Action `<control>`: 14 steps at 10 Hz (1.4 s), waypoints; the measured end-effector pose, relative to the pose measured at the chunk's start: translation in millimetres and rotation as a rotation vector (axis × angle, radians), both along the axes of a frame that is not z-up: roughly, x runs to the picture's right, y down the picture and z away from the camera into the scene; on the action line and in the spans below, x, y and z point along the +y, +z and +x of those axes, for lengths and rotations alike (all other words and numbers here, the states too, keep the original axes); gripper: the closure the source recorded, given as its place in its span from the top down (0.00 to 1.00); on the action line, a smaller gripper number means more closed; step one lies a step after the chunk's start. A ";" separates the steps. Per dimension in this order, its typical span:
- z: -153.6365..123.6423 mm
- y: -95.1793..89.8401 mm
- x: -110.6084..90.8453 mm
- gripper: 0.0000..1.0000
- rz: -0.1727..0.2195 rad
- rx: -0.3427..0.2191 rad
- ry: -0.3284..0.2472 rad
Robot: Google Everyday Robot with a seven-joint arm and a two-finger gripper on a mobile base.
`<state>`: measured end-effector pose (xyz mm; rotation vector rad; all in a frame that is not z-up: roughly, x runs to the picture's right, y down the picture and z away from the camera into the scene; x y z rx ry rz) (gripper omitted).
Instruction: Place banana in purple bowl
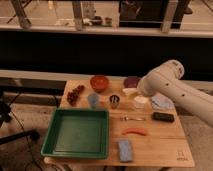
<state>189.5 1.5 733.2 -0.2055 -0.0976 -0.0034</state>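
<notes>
The banana was a pale cream-yellow piece, longish and only slightly curved, way lighter than anything else around it. It was at the tool, just in front of the purple bowl as far as the view showed, so not inside the bowl. The bowl itself was round, dark and shallow, at the back of the wooden tabletop, with its right side hidden behind the robot's white arm.

The tool was down at the low left end of that arm, right beside the banana. Honestly couldn't tell if it was open, closed or gripping the banana, because the arm's bulk covered it.

Other stuff on the tabletop:
- an orange-red bowl just left of the purple one
- a white cup near the banana, toward the front right
- a small metal cup
- red grapes at the left
- a big green tray front left
- an orange-red sausage-looking thing toward the front
- a blue sponge at the front edge
- a black block on the right
</notes>
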 end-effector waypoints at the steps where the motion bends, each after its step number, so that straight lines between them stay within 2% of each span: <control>1: 1.4 4.2 -11.0 0.00 0.018 0.003 0.006; 3: -2.9 9.6 -22.4 0.00 0.040 -0.003 -0.002; 6: -13.7 22.3 -31.2 0.00 0.050 -0.021 -0.021; 11: -18.2 40.4 -43.8 0.00 0.067 -0.044 -0.021; 14: -12.0 49.9 -48.8 0.00 0.075 -0.051 -0.009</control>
